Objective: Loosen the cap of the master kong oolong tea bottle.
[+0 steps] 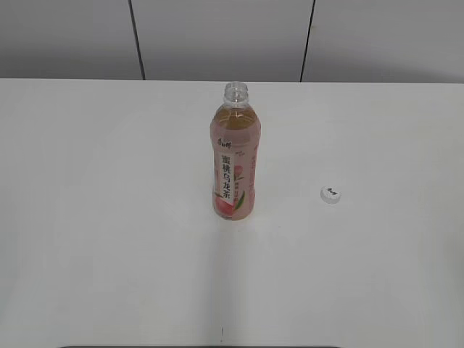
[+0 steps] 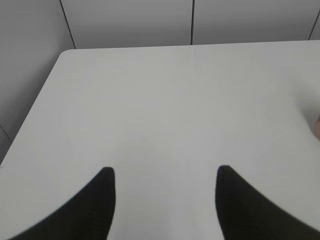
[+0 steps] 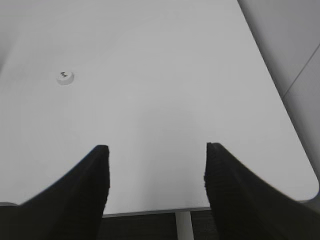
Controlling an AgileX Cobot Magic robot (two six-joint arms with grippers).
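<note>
The master kong oolong tea bottle (image 1: 234,156) stands upright in the middle of the white table, its neck open with no cap on it. A pink sliver of it shows at the right edge of the left wrist view (image 2: 317,127). The white cap (image 1: 330,193) lies on the table to the bottle's right, dark mark up; it also shows in the right wrist view (image 3: 65,77). My left gripper (image 2: 165,175) is open and empty over bare table. My right gripper (image 3: 156,152) is open and empty near the table's front edge, well away from the cap. Neither gripper shows in the exterior view.
The white table (image 1: 109,217) meets a grey panelled wall (image 1: 217,36) at the back. Its left edge and rounded corner show in the left wrist view (image 2: 45,90). Its front-right corner (image 3: 307,185) and a white leg (image 3: 184,225) show in the right wrist view.
</note>
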